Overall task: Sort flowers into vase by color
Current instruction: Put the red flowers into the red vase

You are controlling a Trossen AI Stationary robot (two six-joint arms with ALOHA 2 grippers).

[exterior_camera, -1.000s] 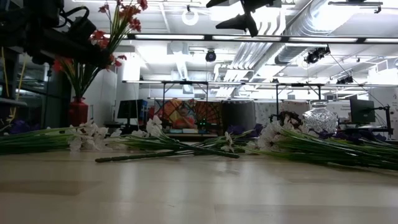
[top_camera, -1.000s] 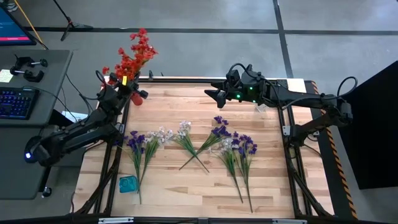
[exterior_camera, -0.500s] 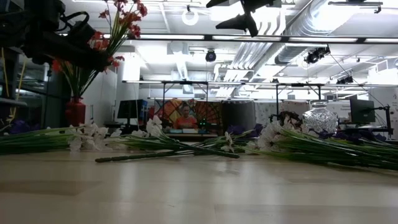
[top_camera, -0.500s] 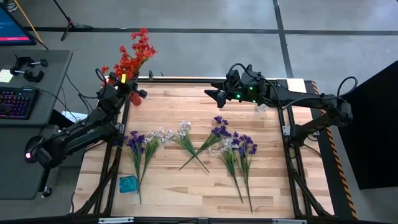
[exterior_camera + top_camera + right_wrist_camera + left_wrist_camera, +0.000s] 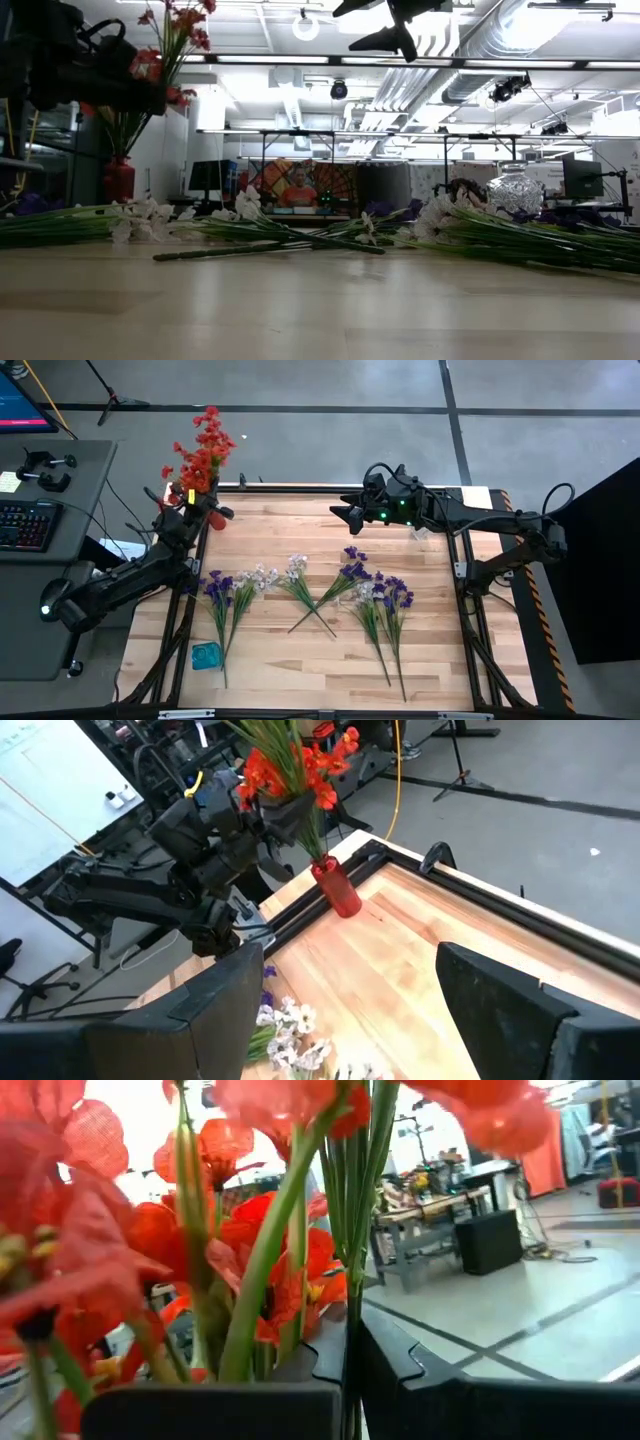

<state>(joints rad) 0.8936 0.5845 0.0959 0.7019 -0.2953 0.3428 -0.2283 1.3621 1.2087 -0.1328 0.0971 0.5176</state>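
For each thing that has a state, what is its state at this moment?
left pincer: shut on red flowers
right pincer: open, above the table
red flowers: upright, stems in red vase
red vase: upright at table corner
purple and white flowers: lying flat on table

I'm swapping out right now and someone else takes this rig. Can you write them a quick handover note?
Left gripper: shut on the red flowers' stems, at the red vase on the table's far left corner.
Right gripper: open, empty, hovering above the table's far edge.
Not finished: the red flowers stand in the red vase, still held by the left gripper.
Left: the purple and white flowers lie on the table, unsorted. A glass vase stands far right.
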